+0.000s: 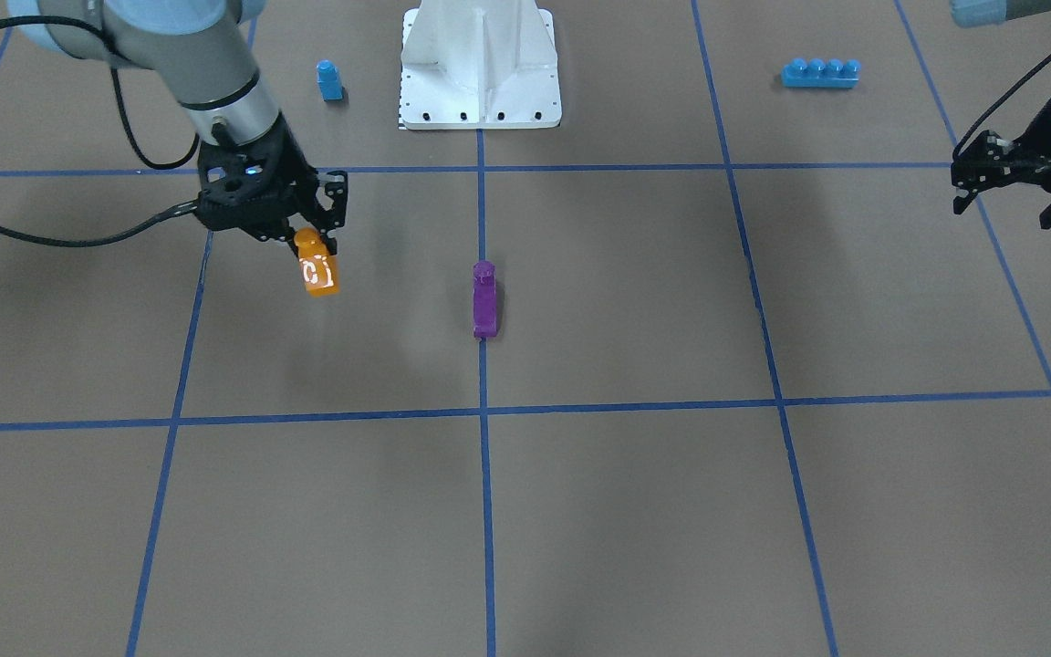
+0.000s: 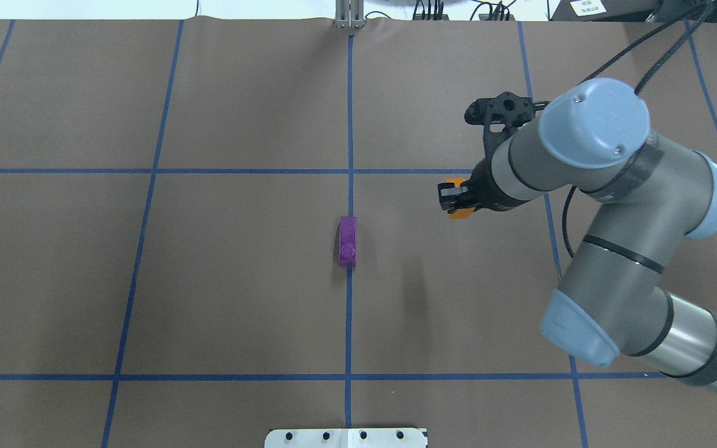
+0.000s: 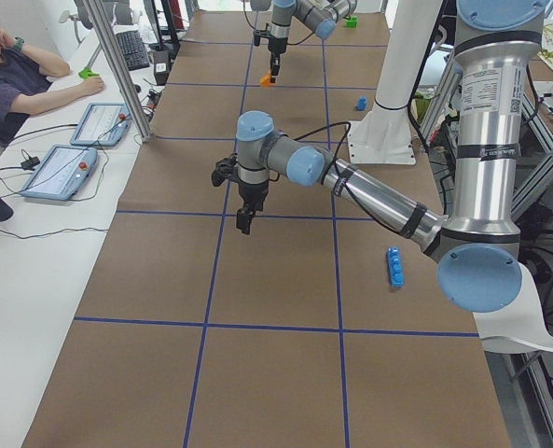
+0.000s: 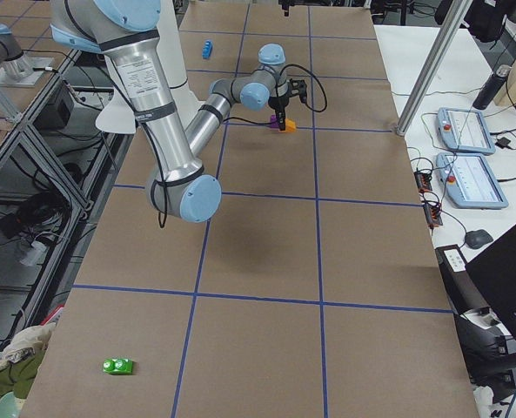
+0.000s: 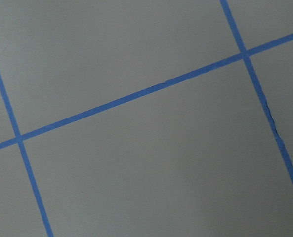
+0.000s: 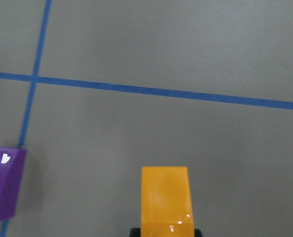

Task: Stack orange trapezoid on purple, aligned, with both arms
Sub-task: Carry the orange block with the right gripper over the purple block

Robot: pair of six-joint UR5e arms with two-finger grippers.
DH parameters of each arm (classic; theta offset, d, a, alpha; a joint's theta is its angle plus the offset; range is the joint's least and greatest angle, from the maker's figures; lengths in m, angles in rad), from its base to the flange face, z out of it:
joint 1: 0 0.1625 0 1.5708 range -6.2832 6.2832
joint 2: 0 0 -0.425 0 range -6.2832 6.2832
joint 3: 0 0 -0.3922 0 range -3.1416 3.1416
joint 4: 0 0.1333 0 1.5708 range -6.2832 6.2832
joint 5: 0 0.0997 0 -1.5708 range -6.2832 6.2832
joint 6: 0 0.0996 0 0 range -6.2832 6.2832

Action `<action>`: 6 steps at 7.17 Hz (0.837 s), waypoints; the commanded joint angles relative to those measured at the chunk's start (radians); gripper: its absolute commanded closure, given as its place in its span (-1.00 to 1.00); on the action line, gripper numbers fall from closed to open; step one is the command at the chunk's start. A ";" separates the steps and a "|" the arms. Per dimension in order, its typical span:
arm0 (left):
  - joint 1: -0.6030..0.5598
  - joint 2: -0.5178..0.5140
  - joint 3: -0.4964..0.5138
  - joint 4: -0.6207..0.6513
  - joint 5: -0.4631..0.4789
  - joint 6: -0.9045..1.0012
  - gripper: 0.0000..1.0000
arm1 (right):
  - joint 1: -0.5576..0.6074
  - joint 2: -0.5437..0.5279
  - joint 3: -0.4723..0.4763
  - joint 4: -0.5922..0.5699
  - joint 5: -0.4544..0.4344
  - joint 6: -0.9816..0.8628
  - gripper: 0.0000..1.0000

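Note:
My right gripper [image 1: 314,245] is shut on the orange trapezoid [image 1: 317,266] and holds it above the table, stud end between the fingers. In the overhead view the orange trapezoid [image 2: 457,214] pokes out under the right gripper [image 2: 456,200], to the right of the purple brick [image 2: 348,241]. The purple brick [image 1: 483,301] lies on the centre blue tape line, clear of both grippers. In the right wrist view the orange trapezoid [image 6: 166,197] fills the bottom middle and the purple brick [image 6: 5,190] is at lower left. My left gripper [image 1: 1004,212] hangs open and empty, far off to the side.
A small blue single-stud brick [image 1: 329,80] and a long blue four-stud brick [image 1: 820,73] sit near the white robot base [image 1: 480,64]. A green brick [image 4: 118,367] lies at the table's near end. An operator [image 3: 15,79] sits at the side desk.

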 commanded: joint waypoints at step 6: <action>-0.037 0.039 -0.005 0.000 -0.052 0.006 -1.00 | -0.207 0.323 -0.345 -0.033 -0.177 0.223 1.00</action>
